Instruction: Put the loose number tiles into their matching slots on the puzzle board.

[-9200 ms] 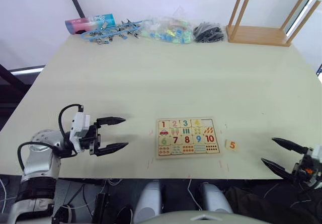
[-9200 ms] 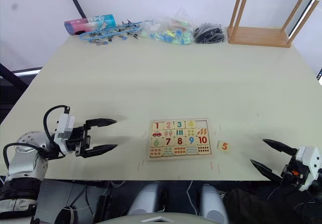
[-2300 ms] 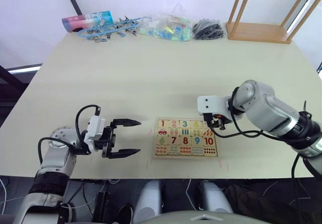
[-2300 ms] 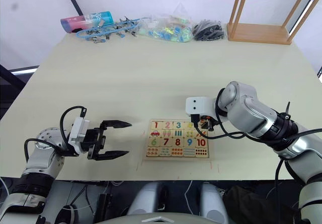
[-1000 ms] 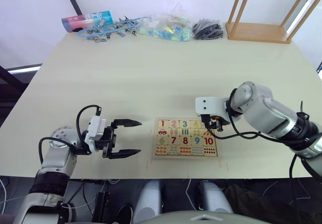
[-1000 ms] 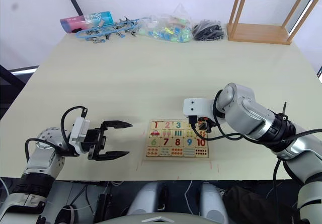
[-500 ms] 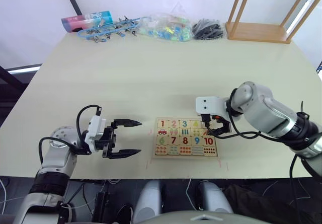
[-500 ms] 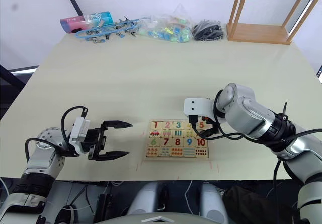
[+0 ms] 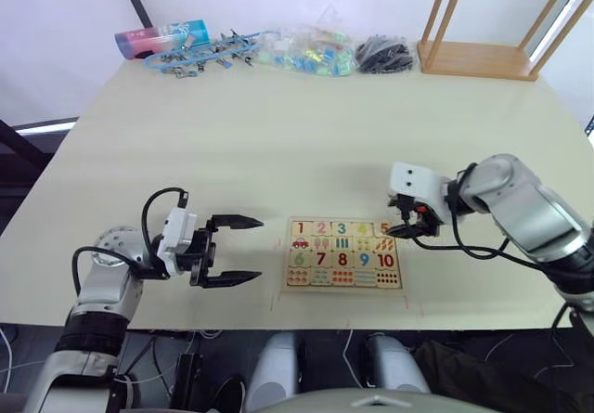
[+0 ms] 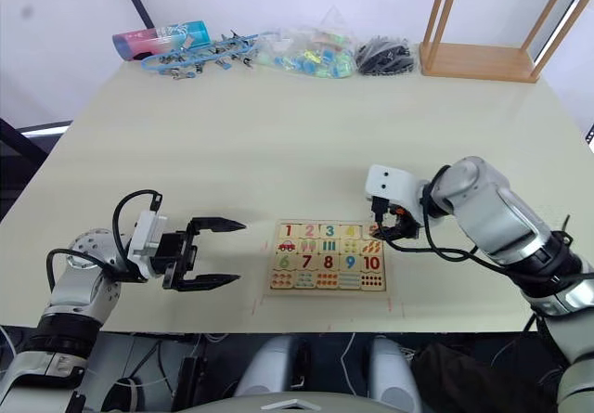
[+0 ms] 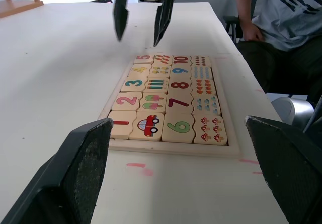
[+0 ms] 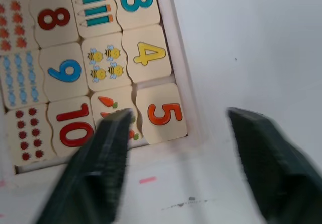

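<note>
The puzzle board (image 9: 343, 286) lies near the table's front edge. Its far row of slots holds the number tiles 1 (image 9: 300, 228), 2 (image 9: 321, 228), 3 (image 9: 342, 228), 4 (image 12: 146, 53) and 5 (image 12: 163, 114). The 5 lies in the corner slot beside the 4. My right gripper (image 9: 405, 230) is open just off that corner, holding nothing, with its fingers (image 12: 100, 168) on either side of the 5. My left gripper (image 9: 259, 247) stands open and empty on the table left of the board.
An upturned wooden stool (image 9: 483, 56) stands at the back right. A bag of coloured pieces (image 9: 311, 53), a black pile (image 9: 383, 56), blue clips (image 9: 200, 56) and a tube (image 9: 158, 40) line the far edge. A person (image 11: 282, 17) sits past the table's front edge.
My right gripper has let go of the 5 tile, opened and drawn back to the right off the board's corner. The 5 now lies in its slot. The left gripper has moved a little toward the board.
</note>
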`<action>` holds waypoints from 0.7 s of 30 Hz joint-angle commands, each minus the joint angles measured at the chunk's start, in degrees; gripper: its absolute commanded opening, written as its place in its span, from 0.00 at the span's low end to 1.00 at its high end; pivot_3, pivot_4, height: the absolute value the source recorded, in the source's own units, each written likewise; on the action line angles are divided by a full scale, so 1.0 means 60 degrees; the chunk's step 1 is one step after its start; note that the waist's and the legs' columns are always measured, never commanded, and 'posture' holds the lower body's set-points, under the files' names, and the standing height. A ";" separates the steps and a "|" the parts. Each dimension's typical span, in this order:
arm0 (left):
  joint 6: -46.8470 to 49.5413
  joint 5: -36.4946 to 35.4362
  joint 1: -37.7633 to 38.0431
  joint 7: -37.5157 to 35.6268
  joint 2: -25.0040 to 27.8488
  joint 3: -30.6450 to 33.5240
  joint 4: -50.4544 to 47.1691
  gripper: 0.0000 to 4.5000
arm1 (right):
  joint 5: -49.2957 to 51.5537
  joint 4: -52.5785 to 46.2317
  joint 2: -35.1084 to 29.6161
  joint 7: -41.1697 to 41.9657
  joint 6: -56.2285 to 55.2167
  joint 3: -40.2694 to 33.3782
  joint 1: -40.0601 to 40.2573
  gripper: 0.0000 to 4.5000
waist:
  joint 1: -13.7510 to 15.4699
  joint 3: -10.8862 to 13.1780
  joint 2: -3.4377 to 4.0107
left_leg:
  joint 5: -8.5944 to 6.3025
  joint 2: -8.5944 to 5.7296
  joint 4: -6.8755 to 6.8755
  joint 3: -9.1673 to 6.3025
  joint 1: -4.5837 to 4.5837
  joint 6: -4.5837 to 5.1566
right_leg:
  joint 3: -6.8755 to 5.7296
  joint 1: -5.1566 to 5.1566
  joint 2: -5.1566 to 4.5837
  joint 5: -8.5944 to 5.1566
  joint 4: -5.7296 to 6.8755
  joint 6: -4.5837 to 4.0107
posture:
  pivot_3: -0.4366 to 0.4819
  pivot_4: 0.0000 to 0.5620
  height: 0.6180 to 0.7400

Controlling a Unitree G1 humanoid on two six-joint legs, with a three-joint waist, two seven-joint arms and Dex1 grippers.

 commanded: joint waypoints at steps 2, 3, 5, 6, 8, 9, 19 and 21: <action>0.0002 -0.0071 -0.0144 -0.0276 0.0127 0.0024 -0.0111 1.00 | 0.0425 -0.0403 -0.0045 -0.0459 -0.0746 -0.1146 0.0643 0.16 | 0.0001 -0.0001 -0.0001 | 0.0000 0.0000 0.0000 -0.0001 0.0000 0.0000 | -0.0001 0.0000 0.0002 0.0000 0.0001 0.0000 | 0.48 0.27 0.98; -0.0001 -0.0080 -0.0158 -0.0276 0.0139 0.0015 -0.0095 1.00 | 0.0564 -0.0422 0.0052 -0.0549 -0.1025 -0.1386 0.0850 0.09 | 0.0001 -0.0001 -0.0001 | 0.0000 -0.0001 0.0000 -0.0001 0.0000 0.0000 | -0.0001 0.0000 0.0002 0.0000 0.0000 0.0000 | 0.48 0.27 0.98; -0.0007 -0.0080 -0.0186 -0.0276 0.0139 0.0002 -0.0068 1.00 | 0.0847 -0.0473 0.0238 -0.0806 -0.1290 -0.1897 0.1307 0.01 | 0.0003 -0.0001 -0.0002 | 0.0000 -0.0002 0.0000 -0.0001 0.0000 0.0000 | 0.0000 0.0001 0.0002 0.0000 -0.0002 0.0000 | 0.48 0.27 0.98; -0.0017 -0.0081 -0.0199 -0.0276 0.0141 -0.0023 -0.0053 1.00 | 0.1038 -0.0465 0.0410 -0.0951 -0.1464 -0.2214 0.1605 0.01 | 0.0007 -0.0001 -0.0002 | 0.0000 -0.0001 0.0000 0.0001 0.0000 0.0000 | 0.0002 0.0001 0.0002 0.0000 0.0000 0.0000 | 0.48 0.27 0.98; -0.0030 -0.0094 -0.0230 -0.0276 0.0154 -0.0063 -0.0012 1.00 | 0.1230 -0.0416 0.0605 -0.1134 -0.1775 -0.2536 0.1961 0.01 | 0.0020 -0.0002 -0.0004 | 0.0000 -0.0002 0.0000 -0.0002 0.0000 0.0000 | 0.0001 0.0003 0.0002 0.0000 0.0000 0.0001 | 0.48 0.27 0.98; -0.0038 -0.0101 -0.0257 -0.0276 0.0159 -0.0089 0.0013 1.00 | 0.1386 -0.0340 0.0780 -0.1147 -0.2186 -0.2734 0.2213 0.01 | 0.0027 -0.0002 -0.0004 | 0.0000 -0.0004 0.0000 -0.0001 0.0000 0.0000 | 0.0001 0.0004 0.0003 0.0000 -0.0001 0.0001 | 0.48 0.27 0.98; -0.0126 -0.0147 -0.0476 -0.0276 0.0206 -0.0282 0.0218 1.00 | 0.1622 0.0934 0.1615 -0.1265 -0.5268 -0.3175 0.3865 0.01 | 0.0031 -0.0002 -0.0004 | 0.0000 -0.0008 0.0001 0.0002 0.0005 0.0000 | 0.0004 0.0008 0.0007 0.0001 -0.0001 0.0001 | 0.48 0.27 0.98; -0.0142 -0.0159 -0.0492 -0.0276 0.0225 -0.0314 0.0237 1.00 | 0.1646 0.1141 0.1662 -0.1250 -0.5517 -0.3139 0.4040 0.01 | 0.0031 -0.0002 -0.0004 | 0.0000 -0.0007 0.0001 0.0001 0.0006 0.0000 | 0.0004 0.0007 0.0010 0.0000 0.0000 0.0001 | 0.48 0.27 0.98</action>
